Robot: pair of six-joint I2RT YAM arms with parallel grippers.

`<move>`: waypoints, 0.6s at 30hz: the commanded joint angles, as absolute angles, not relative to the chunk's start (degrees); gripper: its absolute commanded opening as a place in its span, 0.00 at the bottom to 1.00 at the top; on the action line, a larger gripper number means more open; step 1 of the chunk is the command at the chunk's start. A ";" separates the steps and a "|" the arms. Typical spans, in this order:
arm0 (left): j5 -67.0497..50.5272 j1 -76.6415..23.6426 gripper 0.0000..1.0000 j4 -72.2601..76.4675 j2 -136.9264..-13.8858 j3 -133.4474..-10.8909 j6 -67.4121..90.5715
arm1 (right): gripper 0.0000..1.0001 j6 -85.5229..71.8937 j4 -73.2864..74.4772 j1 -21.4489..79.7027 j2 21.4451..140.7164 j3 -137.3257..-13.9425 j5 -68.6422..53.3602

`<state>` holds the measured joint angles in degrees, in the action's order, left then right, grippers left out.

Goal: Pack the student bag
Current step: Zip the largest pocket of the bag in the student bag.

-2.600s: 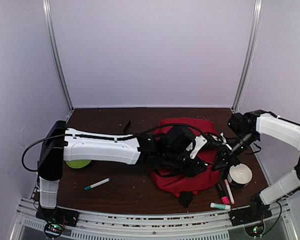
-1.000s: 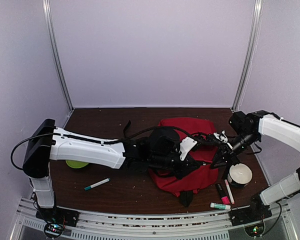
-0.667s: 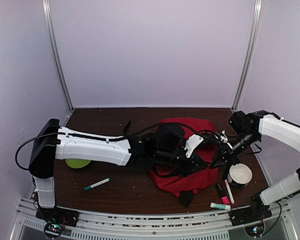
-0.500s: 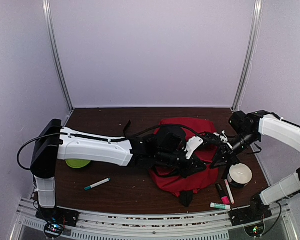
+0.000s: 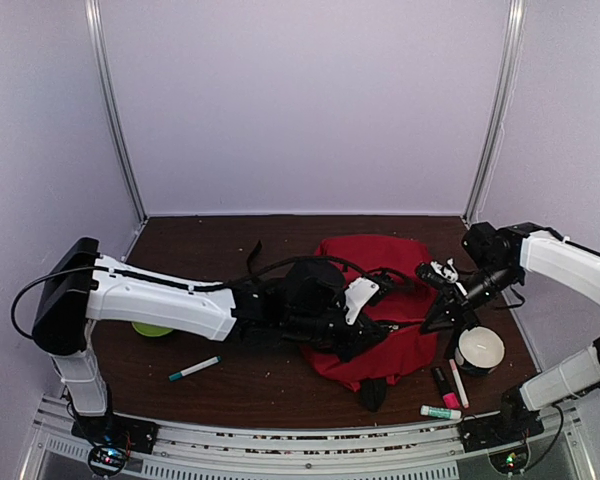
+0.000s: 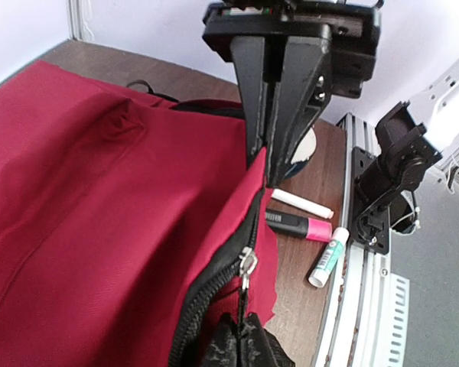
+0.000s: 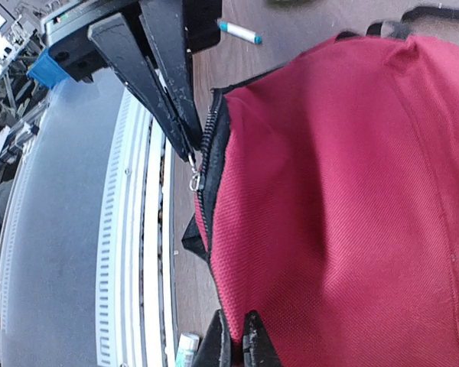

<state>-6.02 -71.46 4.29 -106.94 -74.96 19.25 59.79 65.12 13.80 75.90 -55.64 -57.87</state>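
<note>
Nearest, by the near right corner of the tabletop [image 5: 265, 392], lie a green-capped glue stick [image 5: 440, 411], a pink highlighter [image 5: 446, 385] and a white stick [image 5: 459, 381], with a white bowl [image 5: 479, 349] just behind them. All sit just beside the student bag [image 5: 378, 252]. The bag lies flat, right of the tabletop's middle, its long axis running from near edge to far edge and its zipper [image 6: 214, 302] facing that near right corner. The left fingers [image 6: 266, 159] are pressed together on the zipper's pull. The right fingers [image 7: 187, 144] are pinched on the zipper edge just above its pull [image 7: 194, 181]. The left arm [image 5: 160, 300] stretches low across from the left edge; the right arm [image 5: 570, 260] bends down from the right edge. By my reading, the mouth must be spread toward the loose things, which lie nearer the right arm.
</note>
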 commanded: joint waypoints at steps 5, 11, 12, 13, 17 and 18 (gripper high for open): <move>0.76 -69.65 0.00 0.92 -96.84 -63.91 22.63 | 0.00 59.90 63.24 5.53 69.06 -51.02 -47.30; 0.85 -69.42 0.00 -4.61 -92.80 -62.88 21.84 | 0.00 63.60 65.72 3.23 64.11 -49.26 -40.67; 1.40 -69.43 0.00 -4.65 -92.43 -62.32 22.03 | 0.00 64.44 65.96 3.22 63.55 -48.84 -39.61; 2.06 -69.37 0.00 -4.81 -92.12 -61.53 21.88 | 0.00 64.65 65.82 3.13 62.80 -48.31 -38.19; 3.74 -68.64 0.00 -5.97 -89.97 -58.90 20.93 | 0.00 66.52 65.34 0.43 61.34 -47.16 -33.48; 3.90 -68.38 0.00 -6.10 -89.21 -58.03 20.96 | 0.00 66.48 64.89 -0.68 61.40 -47.20 -32.62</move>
<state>-1.41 -71.09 3.11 -94.00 -61.43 21.21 64.42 62.65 4.67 62.22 -48.27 -51.79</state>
